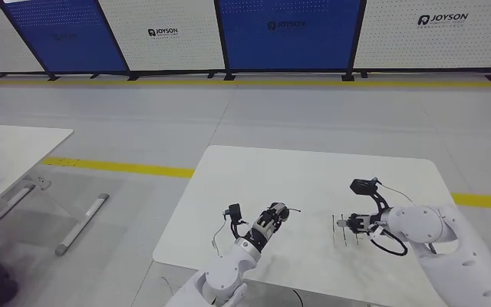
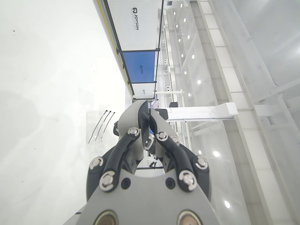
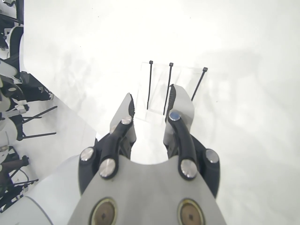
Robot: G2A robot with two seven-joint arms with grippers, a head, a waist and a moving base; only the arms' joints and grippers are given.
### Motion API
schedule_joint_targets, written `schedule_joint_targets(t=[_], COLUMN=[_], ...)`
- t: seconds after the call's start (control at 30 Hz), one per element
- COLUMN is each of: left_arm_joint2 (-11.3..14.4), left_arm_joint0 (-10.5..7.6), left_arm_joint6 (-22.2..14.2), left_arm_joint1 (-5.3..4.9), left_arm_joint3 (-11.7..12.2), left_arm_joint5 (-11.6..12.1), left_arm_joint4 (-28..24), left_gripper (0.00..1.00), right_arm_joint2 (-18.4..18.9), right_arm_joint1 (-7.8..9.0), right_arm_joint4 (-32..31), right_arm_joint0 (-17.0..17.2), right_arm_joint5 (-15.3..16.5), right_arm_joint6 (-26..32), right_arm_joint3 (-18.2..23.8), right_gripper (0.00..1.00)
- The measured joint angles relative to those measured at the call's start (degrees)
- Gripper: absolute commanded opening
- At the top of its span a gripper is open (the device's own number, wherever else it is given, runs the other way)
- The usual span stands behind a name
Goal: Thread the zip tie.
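Note:
Three black zip ties (image 3: 168, 87) lie side by side on a clear plastic holder (image 3: 185, 71) on the white table (image 1: 307, 176). My right gripper (image 3: 152, 100) stands open just short of them, with two ties ahead of the gap between its fingers and the third tie (image 3: 199, 84) outside one finger. In the top view it (image 1: 351, 223) is at the ties (image 1: 344, 230). My left gripper (image 2: 146, 115) is shut, raised over the table to the left of them. A thin dark zip tie (image 1: 294, 209) sticks out from its (image 1: 280, 210) tip. The same ties (image 2: 103, 125) lie beyond it.
The table's near edge runs close below both arms. A second white table (image 1: 23, 150) stands off to the left across open floor. Blue and white panels (image 1: 291, 34) line the back.

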State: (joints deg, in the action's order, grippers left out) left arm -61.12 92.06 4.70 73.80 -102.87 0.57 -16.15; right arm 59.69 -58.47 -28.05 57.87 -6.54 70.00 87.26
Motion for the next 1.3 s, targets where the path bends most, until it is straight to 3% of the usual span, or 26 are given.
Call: schedule_joint_targets(t=[0.57, 0.73, 1.0, 1.13, 1.3], left_arm_joint2=[0.0, 0.0, 0.0, 0.0, 0.0], left_arm_joint0=[0.0, 0.0, 0.0, 0.0, 0.0], left_arm_joint6=[0.0, 0.0, 0.0, 0.0, 0.0], left_arm_joint1=[0.0, 0.0, 0.0, 0.0, 0.0], left_arm_joint3=[0.0, 0.0, 0.0, 0.0, 0.0], left_arm_joint5=[0.0, 0.0, 0.0, 0.0, 0.0], left_arm_joint4=[0.0, 0.0, 0.0, 0.0, 0.0], left_gripper=[0.0, 0.0, 0.0, 0.0, 0.0], right_arm_joint2=[-3.64, -4.91, -6.94, -7.67, -8.62], right_arm_joint1=[-0.95, -1.43, -2.41, -2.77, -3.28], right_arm_joint4=[-1.7, -1.46, -0.34, -0.18, 0.36], right_arm_joint0=[-2.02, -3.06, -5.39, -6.15, -7.01], right_arm_joint5=[-3.59, -3.62, -3.11, -3.25, -3.19], right_arm_joint6=[0.6, 0.55, 0.54, 0.44, 0.43], right_arm_joint3=[-4.06, -5.32, -9.14, -10.49, -12.16], right_gripper=[0.32, 0.32, 0.24, 0.3, 0.26])
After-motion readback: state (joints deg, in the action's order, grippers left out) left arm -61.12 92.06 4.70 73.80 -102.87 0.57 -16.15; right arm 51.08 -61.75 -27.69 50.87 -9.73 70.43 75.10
